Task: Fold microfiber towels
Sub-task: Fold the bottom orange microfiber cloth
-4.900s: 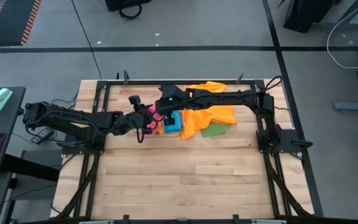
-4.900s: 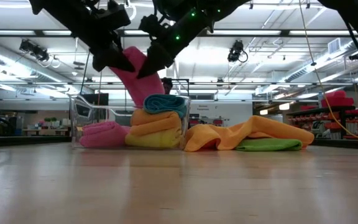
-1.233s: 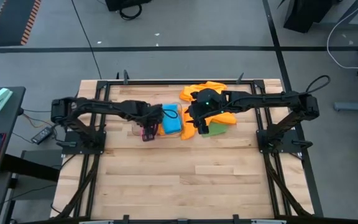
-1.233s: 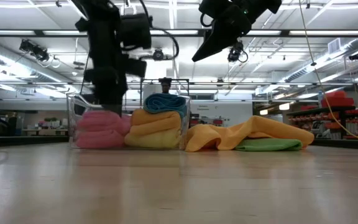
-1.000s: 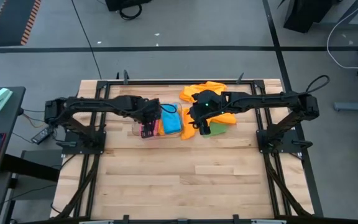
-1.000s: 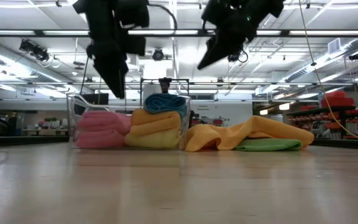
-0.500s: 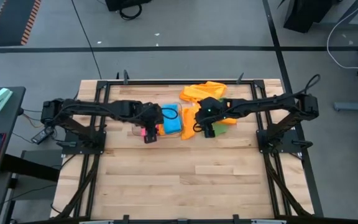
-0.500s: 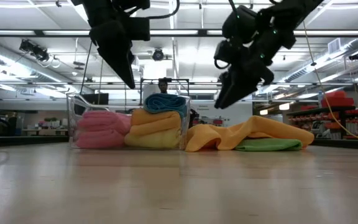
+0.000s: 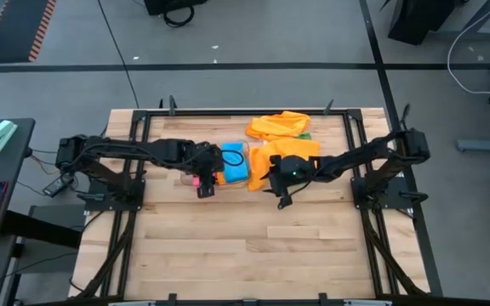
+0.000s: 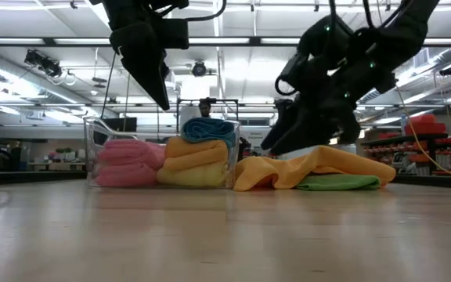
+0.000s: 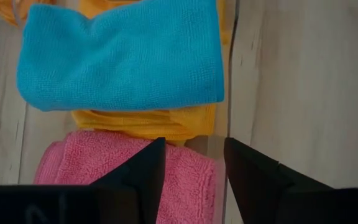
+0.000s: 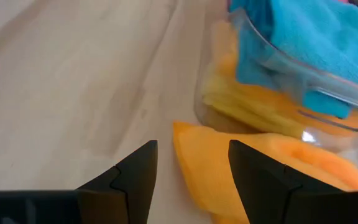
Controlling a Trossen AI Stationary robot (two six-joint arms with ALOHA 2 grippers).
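Observation:
A clear plastic bin at the table's far middle holds a folded pink towel, a yellow-orange one and a blue one on top. My left gripper hangs open above the bin's pink end, touching nothing. To the right of the bin an orange towel lies crumpled on the table, partly over a green towel. My right gripper is open and hovers just above the orange towel's corner beside the bin, its fingers on either side of that corner.
More orange cloth lies bunched near the far edge. Dark frame rails run along the table's left, right and far sides. Bare wood fills the table's near half.
My left gripper has risen out of the bin and the pink towel stays in it. My right gripper has come down and toward the near edge, from high above the orange towel to just over its corner next to the bin.

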